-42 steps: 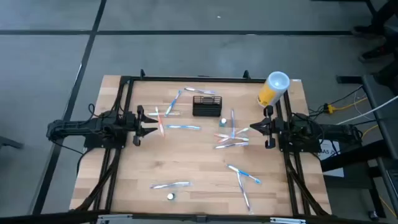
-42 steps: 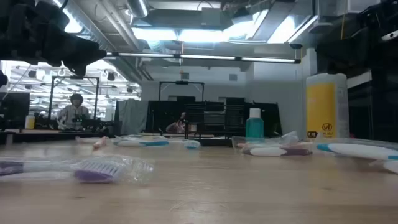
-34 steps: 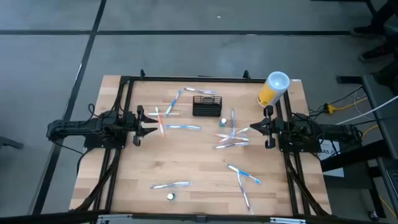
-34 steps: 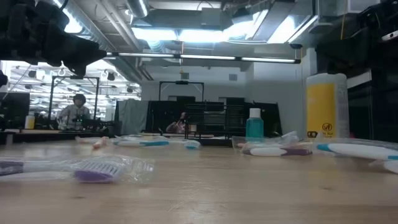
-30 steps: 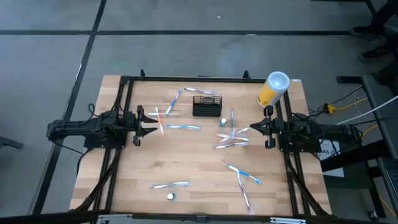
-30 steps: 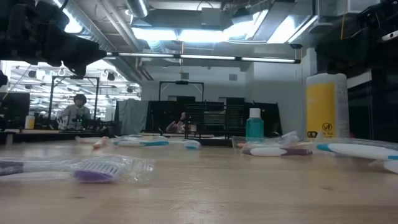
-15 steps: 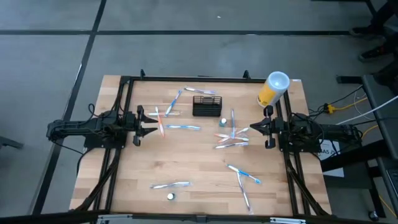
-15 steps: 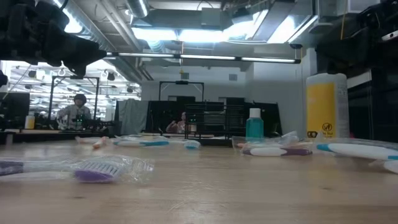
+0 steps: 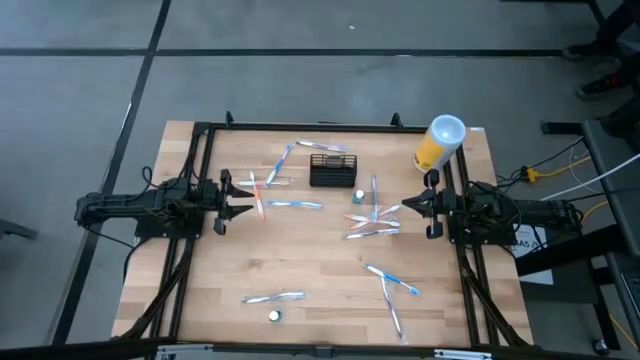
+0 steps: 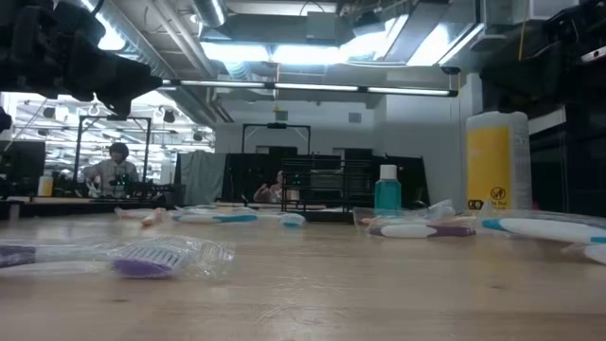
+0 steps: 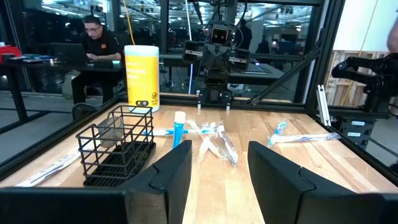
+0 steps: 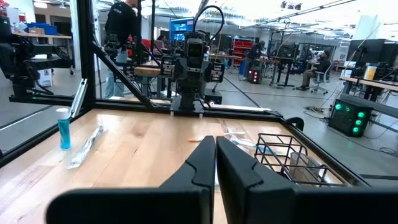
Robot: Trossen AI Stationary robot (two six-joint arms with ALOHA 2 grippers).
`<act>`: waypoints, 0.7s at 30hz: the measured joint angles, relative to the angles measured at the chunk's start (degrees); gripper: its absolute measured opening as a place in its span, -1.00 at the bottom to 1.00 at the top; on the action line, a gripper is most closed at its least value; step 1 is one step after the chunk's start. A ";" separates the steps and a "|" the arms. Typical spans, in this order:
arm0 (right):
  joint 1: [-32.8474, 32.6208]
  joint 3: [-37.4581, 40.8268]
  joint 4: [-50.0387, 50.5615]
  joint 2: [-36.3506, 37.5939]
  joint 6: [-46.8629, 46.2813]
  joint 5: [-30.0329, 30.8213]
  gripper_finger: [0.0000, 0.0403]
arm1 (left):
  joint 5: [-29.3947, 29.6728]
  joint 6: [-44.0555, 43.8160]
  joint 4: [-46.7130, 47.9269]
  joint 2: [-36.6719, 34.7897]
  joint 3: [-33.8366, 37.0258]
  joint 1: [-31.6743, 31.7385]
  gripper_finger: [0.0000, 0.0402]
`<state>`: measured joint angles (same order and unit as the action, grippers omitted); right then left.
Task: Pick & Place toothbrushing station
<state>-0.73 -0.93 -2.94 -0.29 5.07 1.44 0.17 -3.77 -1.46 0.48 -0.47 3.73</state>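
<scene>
The toothbrushing station, a small black wire-mesh caddy (image 9: 332, 170) (image 11: 118, 146) (image 12: 289, 158), stands upright on its base at the table's far middle. Several wrapped toothbrushes (image 9: 372, 225) (image 9: 295, 204) (image 9: 392, 280) lie flat around it. A small blue bottle (image 9: 358, 196) (image 11: 179, 129) stands just right of the caddy. My left gripper (image 9: 245, 208) (image 11: 217, 168) waits open and level at the table's left edge. My right gripper (image 9: 405, 205) (image 12: 215, 162) waits shut and level at the right edge. Both hold nothing.
A yellow canister with a white lid (image 9: 440, 143) (image 10: 497, 173) stands at the far right corner. Black frame rails (image 9: 200, 180) run along the table's sides. A wrapped toothbrush (image 9: 272, 297) and a small blue bottle with a white cap (image 9: 274, 316) are near the front edge. People sit in the room beyond.
</scene>
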 joint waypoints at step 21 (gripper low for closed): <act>-0.13 0.07 -2.07 -0.37 -62.69 13.64 -0.91 | 0.00 0.00 0.00 0.01 0.00 0.01 -0.24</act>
<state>-0.86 -0.86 -5.01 -0.67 -57.62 15.08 0.18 -3.77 -1.46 0.49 -0.47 3.74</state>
